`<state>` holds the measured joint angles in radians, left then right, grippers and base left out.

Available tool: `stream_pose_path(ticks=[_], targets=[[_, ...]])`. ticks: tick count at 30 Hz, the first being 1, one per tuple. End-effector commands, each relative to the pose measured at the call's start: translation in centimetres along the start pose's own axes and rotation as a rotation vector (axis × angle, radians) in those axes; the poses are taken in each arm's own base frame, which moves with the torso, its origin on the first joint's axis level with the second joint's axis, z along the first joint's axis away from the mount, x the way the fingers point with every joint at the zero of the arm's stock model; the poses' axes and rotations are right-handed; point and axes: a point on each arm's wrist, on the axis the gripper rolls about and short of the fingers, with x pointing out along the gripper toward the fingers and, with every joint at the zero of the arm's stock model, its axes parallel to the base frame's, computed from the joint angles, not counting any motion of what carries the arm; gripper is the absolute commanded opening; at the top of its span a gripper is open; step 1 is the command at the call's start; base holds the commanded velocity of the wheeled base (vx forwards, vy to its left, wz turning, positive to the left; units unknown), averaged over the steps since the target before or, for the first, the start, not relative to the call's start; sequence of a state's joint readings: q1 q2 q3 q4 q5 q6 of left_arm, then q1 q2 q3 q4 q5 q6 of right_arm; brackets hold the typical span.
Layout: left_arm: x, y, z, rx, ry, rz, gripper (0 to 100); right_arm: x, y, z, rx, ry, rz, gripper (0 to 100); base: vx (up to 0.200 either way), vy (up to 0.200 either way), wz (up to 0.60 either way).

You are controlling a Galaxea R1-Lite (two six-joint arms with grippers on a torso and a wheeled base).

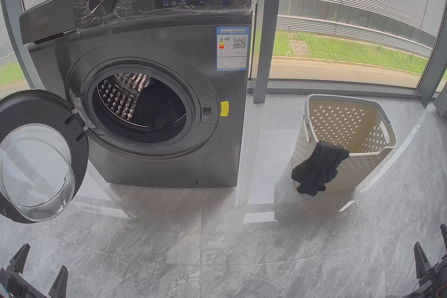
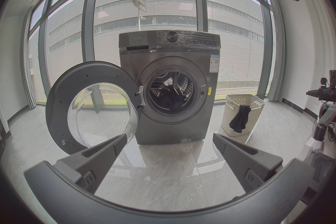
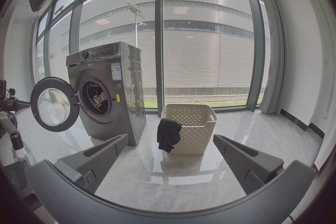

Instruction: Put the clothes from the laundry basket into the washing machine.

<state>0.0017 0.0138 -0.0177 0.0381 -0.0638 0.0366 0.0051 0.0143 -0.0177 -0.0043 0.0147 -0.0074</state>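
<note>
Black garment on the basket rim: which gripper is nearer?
Right. The right gripper is right of the black garment, nearer the robot; the left gripper is far left, by the washer door.

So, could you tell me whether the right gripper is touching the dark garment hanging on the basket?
Apart. The head view shows bare floor between the right gripper and the dark garment.

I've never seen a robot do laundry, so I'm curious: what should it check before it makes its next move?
1. Round glass door of grey washing machine swung open: ok.
2. Steel drum has room: ok.
3. Black garment draped over cream plastic basket rim, graspable: ok.
4. Left tool open, empty: ok.
5. Right tool open, empty: ok.
6. More clothes deep in basket: cannot tell.
</note>
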Motion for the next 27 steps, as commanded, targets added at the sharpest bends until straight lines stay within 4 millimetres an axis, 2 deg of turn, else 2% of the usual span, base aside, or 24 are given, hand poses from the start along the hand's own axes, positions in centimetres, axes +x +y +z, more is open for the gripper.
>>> stream_pose_path(ticks=[1, 27], targets=[[0.04, -0.02, -0.52, 0.000, 0.004, -0.001, 100, 0.01, 0.00, -0.48, 0.000, 0.002, -0.001, 100, 0.000, 0.000, 0.00], [0.04, -0.02, -0.52, -0.006, 0.004, -0.001, 100, 0.02, 0.00, -0.52, 0.000, 0.003, 0.002, 100, 0.000, 0.000, 0.00]])
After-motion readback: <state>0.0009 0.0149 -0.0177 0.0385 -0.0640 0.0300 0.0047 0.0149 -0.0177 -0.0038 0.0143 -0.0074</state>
